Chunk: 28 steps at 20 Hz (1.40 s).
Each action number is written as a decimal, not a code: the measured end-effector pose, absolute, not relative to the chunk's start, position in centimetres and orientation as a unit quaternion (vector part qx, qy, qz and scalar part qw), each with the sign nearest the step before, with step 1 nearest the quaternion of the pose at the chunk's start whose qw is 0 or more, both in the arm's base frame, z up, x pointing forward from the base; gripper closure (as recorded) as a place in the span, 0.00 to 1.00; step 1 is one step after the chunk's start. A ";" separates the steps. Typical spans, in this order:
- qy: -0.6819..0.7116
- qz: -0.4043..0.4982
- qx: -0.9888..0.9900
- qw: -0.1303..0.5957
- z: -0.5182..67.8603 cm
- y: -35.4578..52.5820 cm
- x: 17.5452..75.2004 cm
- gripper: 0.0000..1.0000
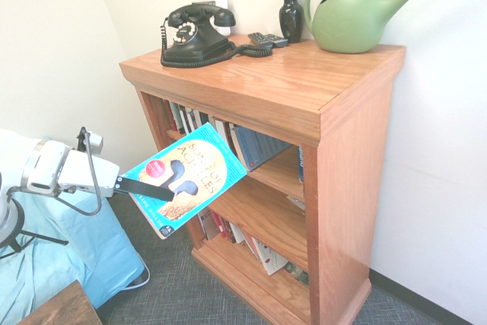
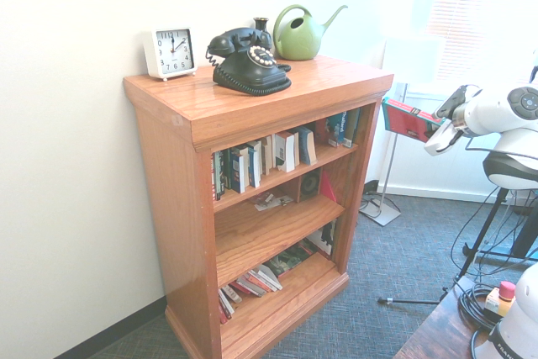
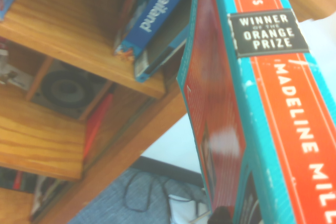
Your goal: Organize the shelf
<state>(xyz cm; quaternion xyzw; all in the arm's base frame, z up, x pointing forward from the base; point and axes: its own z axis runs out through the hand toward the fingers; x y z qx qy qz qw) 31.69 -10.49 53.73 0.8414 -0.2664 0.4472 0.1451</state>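
Clamped on a book (image 1: 185,180), the pincer (image 1: 156,189) reaches in from the left of the first exterior view, its dark fingers (image 1: 144,188) pressed flat against the turquoise cover. The book hangs tilted in the air just in front of the shelf (image 1: 304,104), level with the top tier, its upper corner close to the leaning books there. In the second exterior view the same book (image 2: 409,118) shows its red back side at the right of the frame, beside the shelf's (image 2: 252,107) right side panel and apart from it, with the pincer (image 2: 443,134) behind it on the white arm.

In the wrist view the book (image 3: 262,108) fills the right half of the frame, with an orange band and a black prize sticker; beyond it lies a blue book (image 3: 155,9) marked Thailand on the shelf.

The shelf stands against the wall, at the middle of both exterior views. On its top sit a black telephone (image 1: 196,34), a dark vase (image 1: 291,14), a green watering can (image 1: 354,13) and, in the second exterior view, a white clock (image 2: 171,51) at the upper left. Rows of books fill the top tier (image 2: 261,161); more stand leaning on the bottom tier (image 2: 252,283).
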 end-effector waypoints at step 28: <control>-0.315 0.375 0.871 0.015 43.4 -7.1 41.7 1.00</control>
